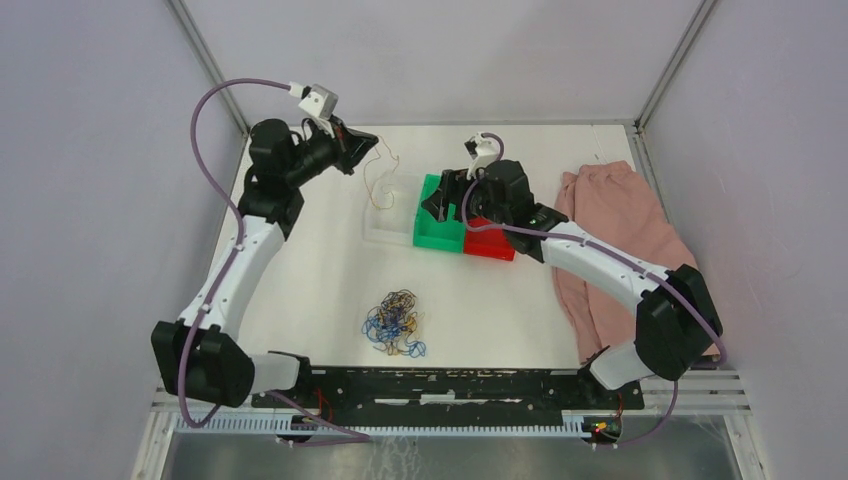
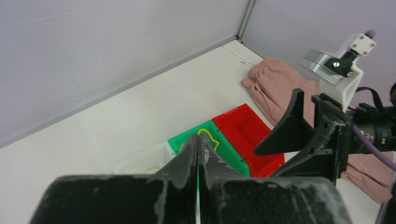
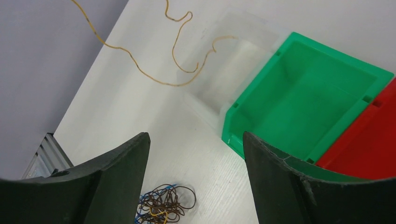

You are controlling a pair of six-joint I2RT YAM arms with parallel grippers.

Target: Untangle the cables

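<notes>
A tangle of thin blue, dark brown and yellow cables [image 1: 395, 322] lies on the white table near the front; it also shows in the right wrist view [image 3: 163, 205]. My left gripper [image 1: 368, 148] is shut on one yellow-tan cable [image 1: 378, 180], held raised over the clear bin [image 1: 385, 232]. In the left wrist view the jaws [image 2: 198, 137] are pressed together and a loop of the yellow-tan cable [image 2: 209, 134] shows at their tip. The strand hangs curly in the right wrist view [image 3: 140, 65]. My right gripper [image 1: 437, 203] is open and empty above the green bin [image 1: 440, 240]; in its own view the gripper [image 3: 195, 136] has its fingers wide apart.
Clear bin [image 3: 243, 56], green bin [image 3: 303, 93] and red bin [image 3: 373, 149] stand side by side mid-table. The red bin [image 1: 490, 245] is partly under the right arm. A pink cloth [image 1: 610, 240] lies at the right. Grey walls enclose the table.
</notes>
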